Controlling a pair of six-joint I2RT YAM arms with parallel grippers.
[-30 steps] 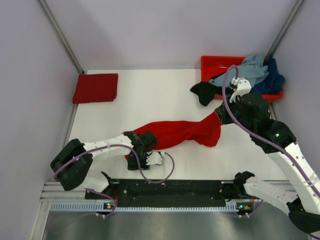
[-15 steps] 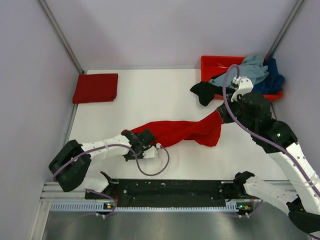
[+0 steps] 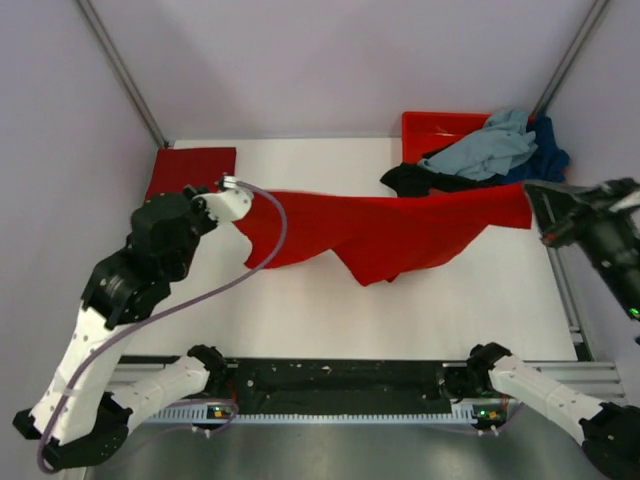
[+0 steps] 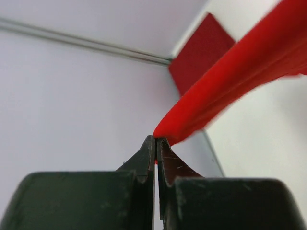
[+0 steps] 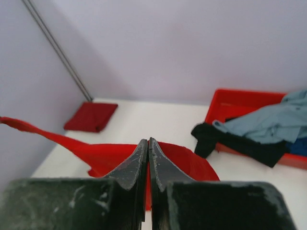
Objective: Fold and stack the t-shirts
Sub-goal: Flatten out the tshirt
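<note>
Over the table (image 3: pixel 300 320), left gripper (image 4: pixel 155 140) and right gripper (image 5: pixel 148 142), both pinching, now stretch your once-bunched red shirt (image 3: pixel 390 235) between them, ready for folding.

I hold the bright red shirt (image 3: pixel 390 235) by its ends, my left gripper (image 3: pixel 236 207) on one, my right gripper (image 3: pixel 535 206) on the other. It stretches between them and sags in the middle. A folded dark red shirt (image 3: pixel 190 168) lies just beside my left gripper.

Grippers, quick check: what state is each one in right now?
The left gripper is closed, pinching one end of the bright red t-shirt.
The right gripper is closed, holding the same shirt's other end.
</note>
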